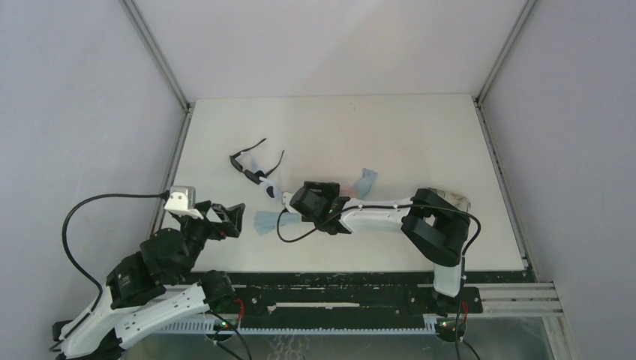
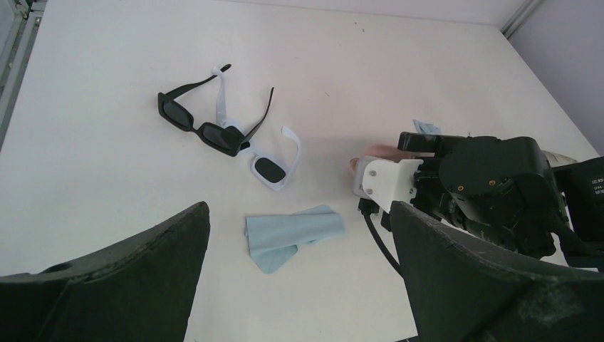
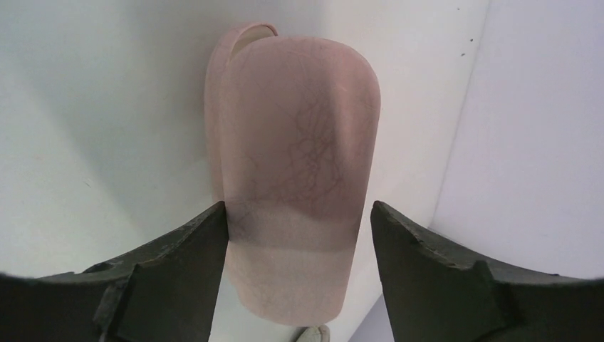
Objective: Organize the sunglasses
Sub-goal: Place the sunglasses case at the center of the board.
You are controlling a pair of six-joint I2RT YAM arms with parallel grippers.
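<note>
White counter (image 2: 92, 178) between pale walls (image 1: 75, 90), two pairs of sunglasses (image 2: 235, 139) lying on it.
Nearest, the left end effector (image 1: 231, 219) hangs with its fingers spread wide and nothing between them. Just ahead of it lies one light-blue cloth (image 2: 292, 235), loosely folded. Ahead and to its right, the right end effector (image 3: 298, 214) sits low over the one pink case (image 3: 295, 128), a finger close at each long side; whether they press it I cannot tell. Farther ahead of the left end effector, and off to the left of the right one, the two pairs lie clear of both. The white pair (image 2: 271, 167) is nearer and the black pair (image 2: 196, 125) beyond. Their frames cross and touch, arms unfolded. One second light-blue cloth (image 1: 365, 182) lies just beyond the right end effector, making two cloths.
</note>
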